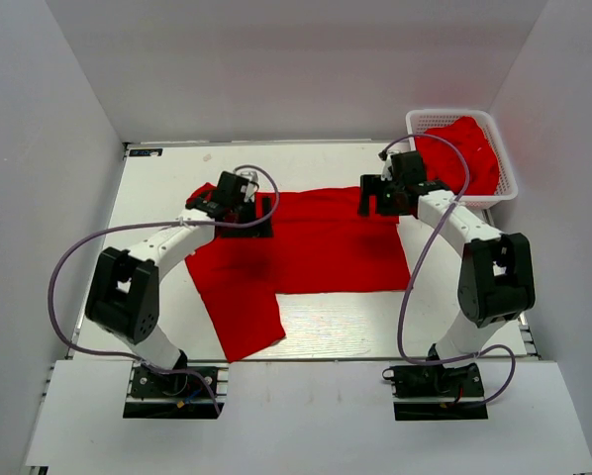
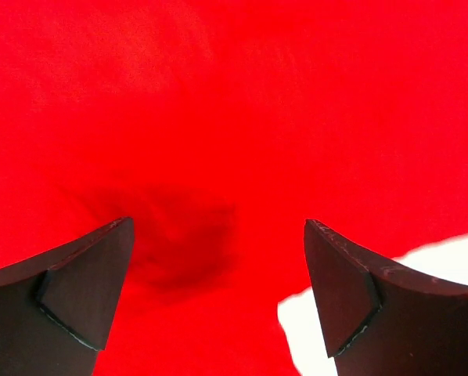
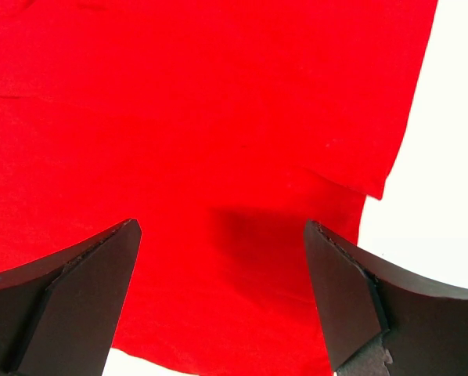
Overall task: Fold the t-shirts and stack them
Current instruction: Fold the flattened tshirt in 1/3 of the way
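A bright red t-shirt [image 1: 316,247] lies partly folded across the middle of the table, one part reaching toward the front edge. My left gripper [image 1: 245,206] is open above the shirt's far left part; its view is filled with red cloth [image 2: 242,117] between the spread fingers [image 2: 85,282]. My right gripper [image 1: 380,196] is open above the shirt's far right corner, cloth [image 3: 218,125] under the spread fingers [image 3: 351,290]. More red t-shirts [image 1: 466,148] lie bunched in the basket.
A white plastic mesh basket [image 1: 506,183] stands at the back right corner. White walls enclose the table on three sides. Bare white tabletop [image 1: 345,327] shows in front of the shirt and at the far left [image 1: 167,188].
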Available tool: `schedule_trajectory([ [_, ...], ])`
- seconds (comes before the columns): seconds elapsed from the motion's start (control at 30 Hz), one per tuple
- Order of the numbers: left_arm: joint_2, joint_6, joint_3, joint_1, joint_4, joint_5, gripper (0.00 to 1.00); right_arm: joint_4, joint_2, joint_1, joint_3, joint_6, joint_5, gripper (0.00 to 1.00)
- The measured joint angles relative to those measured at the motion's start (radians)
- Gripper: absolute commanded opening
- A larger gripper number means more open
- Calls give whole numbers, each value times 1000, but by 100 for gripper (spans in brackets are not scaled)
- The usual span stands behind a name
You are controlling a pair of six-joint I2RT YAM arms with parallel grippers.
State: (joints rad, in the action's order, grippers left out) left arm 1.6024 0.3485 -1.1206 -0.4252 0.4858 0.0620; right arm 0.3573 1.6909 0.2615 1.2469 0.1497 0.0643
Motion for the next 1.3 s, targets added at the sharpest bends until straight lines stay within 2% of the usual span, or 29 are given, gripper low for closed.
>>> schedule_trajectory([
  [0.13,97,10,-136,27,-14,-92,99,0,52,0,40,10,-18,90],
  [0.27,249,24,-266,67,-54,-162,99,-1,171,0,132,22,-47,90],
  [0.53,459,57,-320,153,-118,-209,99,-1,391,0,299,19,-112,90],
  [0.83,577,51,-460,186,-184,-211,99,37,587,-2,537,27,-220,90],
  [0.93,648,37,-554,195,-205,-201,99,50,653,-7,638,38,-248,90],
  [1.17,863,-14,-892,214,-190,-161,99,59,738,-40,785,37,-221,90],
  [1.3,877,-52,-927,219,-163,-124,99,57,738,-47,793,-2,-204,90],
])
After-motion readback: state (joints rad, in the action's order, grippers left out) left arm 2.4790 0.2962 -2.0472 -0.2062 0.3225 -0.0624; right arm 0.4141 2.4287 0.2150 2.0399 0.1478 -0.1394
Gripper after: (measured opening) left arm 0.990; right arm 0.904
